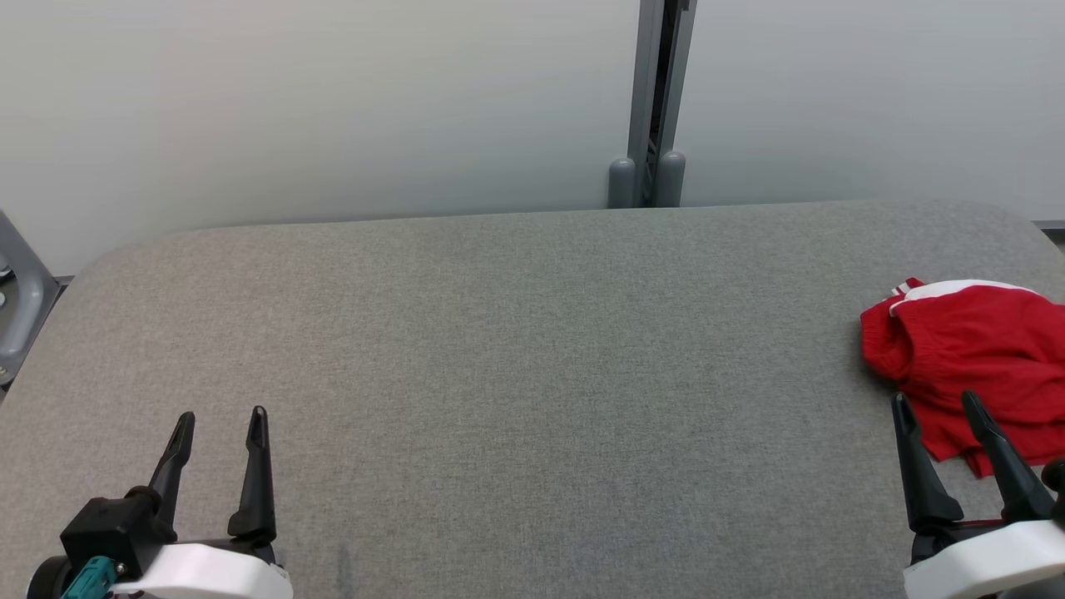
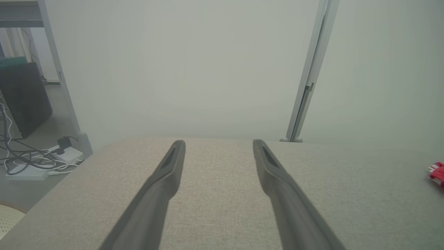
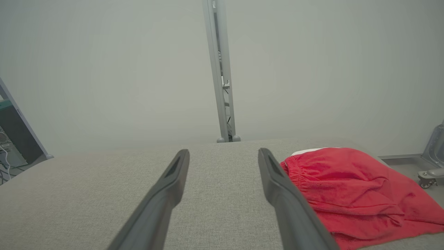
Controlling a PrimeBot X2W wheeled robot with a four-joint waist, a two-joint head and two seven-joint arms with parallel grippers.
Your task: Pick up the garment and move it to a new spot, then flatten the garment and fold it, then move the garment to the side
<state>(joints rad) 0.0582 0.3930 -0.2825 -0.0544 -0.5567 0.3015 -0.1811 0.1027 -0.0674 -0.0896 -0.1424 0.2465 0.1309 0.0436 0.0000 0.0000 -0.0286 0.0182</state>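
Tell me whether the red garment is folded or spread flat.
Crumpled, neither neatly folded nor spread flat: the red garment lies bunched with creases at the right end of the table, waistband puckered.

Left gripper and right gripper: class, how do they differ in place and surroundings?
The left gripper is over the bare grey table at lower left; the right gripper is at lower right. The right gripper has the red garment close beside it; the left gripper is far from it. Both are open, holding nothing.

garment (image 1: 973, 358) | red, white trim, elastic waistband | crumpled, unfolded | far right of grey table (image 1: 499, 333)
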